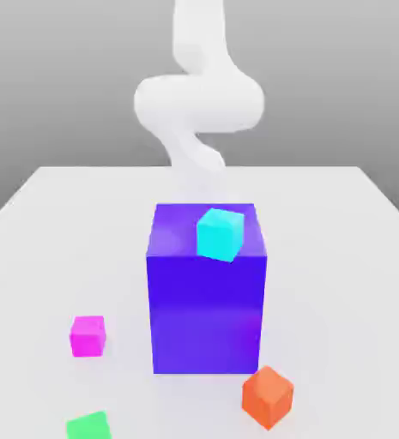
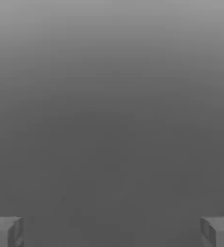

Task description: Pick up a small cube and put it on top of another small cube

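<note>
The small cube point(image 1: 87, 335), bright magenta-pink, sits on the white table point(image 1: 340, 257) toward the exterior view's left, beside the big blue-purple block point(image 1: 207, 300). A cyan small cube point(image 1: 220, 234) rests on top of that block. My white arm point(image 1: 198, 103) rises behind the block, far from the magenta cube. In the hand view my gripper point(image 2: 112, 231) is open, its two grey fingertips point(image 2: 5, 231) wide apart with nothing between them and only plain grey beyond.
An orange cube point(image 1: 268, 397) lies near the block's front corner on the exterior view's right. A green cube point(image 1: 88, 425) lies at the front left, partly cut off by the picture's edge. The tall block stands mid-table between arm and front cubes.
</note>
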Robot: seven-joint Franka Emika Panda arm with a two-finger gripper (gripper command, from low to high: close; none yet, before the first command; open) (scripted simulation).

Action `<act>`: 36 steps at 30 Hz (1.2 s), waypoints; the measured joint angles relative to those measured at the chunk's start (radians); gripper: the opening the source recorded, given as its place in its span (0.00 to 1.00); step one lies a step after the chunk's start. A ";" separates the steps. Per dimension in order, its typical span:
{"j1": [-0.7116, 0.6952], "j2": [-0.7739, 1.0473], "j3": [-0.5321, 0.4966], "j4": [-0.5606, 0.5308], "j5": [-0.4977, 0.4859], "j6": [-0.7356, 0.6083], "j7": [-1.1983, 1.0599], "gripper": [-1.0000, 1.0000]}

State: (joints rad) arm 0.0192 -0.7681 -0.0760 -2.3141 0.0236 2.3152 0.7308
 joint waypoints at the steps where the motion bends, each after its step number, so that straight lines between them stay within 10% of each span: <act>1: 0.012 0.011 -0.029 -0.007 0.002 0.007 -0.042 0.50; 36: 0.461 0.353 -0.871 -0.239 -0.101 0.246 -1.622 0.50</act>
State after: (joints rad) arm 0.4803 -0.4154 -0.9468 -2.5531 -0.0773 2.5610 -0.8909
